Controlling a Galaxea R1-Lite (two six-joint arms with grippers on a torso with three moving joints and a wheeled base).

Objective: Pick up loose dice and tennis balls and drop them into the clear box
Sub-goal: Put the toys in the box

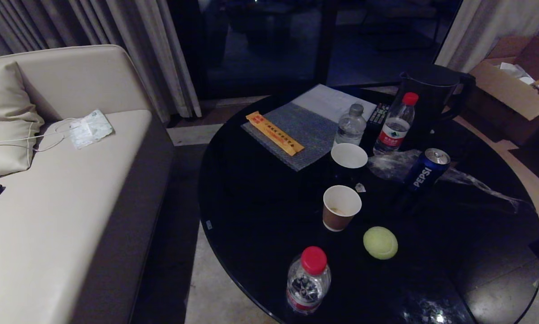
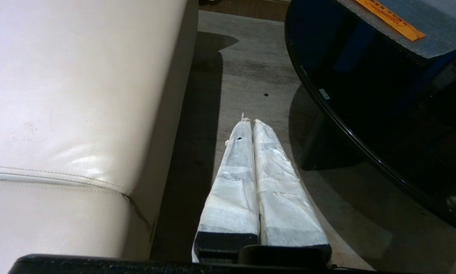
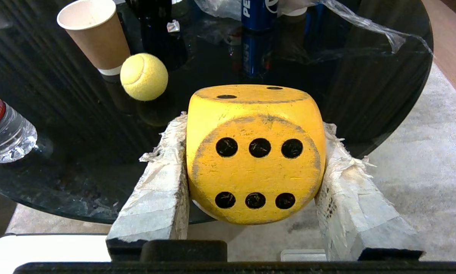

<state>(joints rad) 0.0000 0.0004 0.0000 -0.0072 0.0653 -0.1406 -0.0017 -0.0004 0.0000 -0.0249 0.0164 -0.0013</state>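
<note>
The right pincer (image 3: 255, 152) is squeezing the yellow dice (image 3: 255, 152) between its two wrapped fingers (image 3: 159, 190). The side with six dots faces the camera. The dice is held up near the edge of the round black table (image 1: 260, 252).

One tennis ball (image 1: 380, 242) sits on the table, near a brown paper cup (image 1: 341, 207). A water bottle (image 1: 309, 279) with a red cap stands close to the near edge. A blue soda can (image 1: 424, 173) stands farther back, beside some crinkly clear plastic (image 1: 393, 164).

The left pincer (image 2: 252, 123) has its fingers pressed together with nothing in them. It hangs over the floor (image 2: 250, 76), between the couch (image 2: 79, 114) and the table.
</note>
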